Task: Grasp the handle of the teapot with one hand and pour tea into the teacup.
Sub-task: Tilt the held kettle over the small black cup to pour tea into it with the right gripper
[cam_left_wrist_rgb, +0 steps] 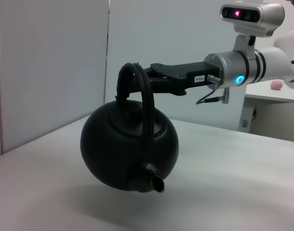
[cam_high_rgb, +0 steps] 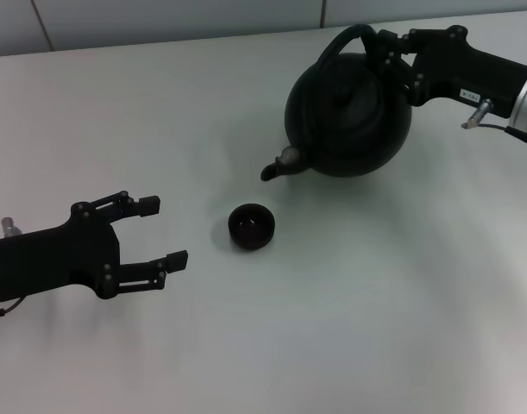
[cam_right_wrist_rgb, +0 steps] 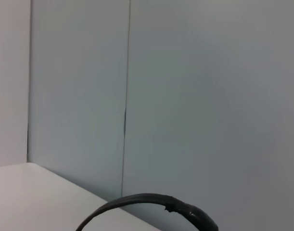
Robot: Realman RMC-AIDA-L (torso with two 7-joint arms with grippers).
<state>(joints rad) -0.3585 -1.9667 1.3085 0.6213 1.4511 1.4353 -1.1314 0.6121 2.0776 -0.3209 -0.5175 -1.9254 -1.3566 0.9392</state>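
R gripper reaches in from the far right, arm stretched near level, jaws pinched on the handle at its top. Teapot hangs off the table, clear of the surface in the L wrist view, tipped w/ spout pointing down toward the teacup. Cup sits just beside and below the spout, apart from it. L gripper rests low at near left, jaws spread wide, holding nothing, well apart from the cup.
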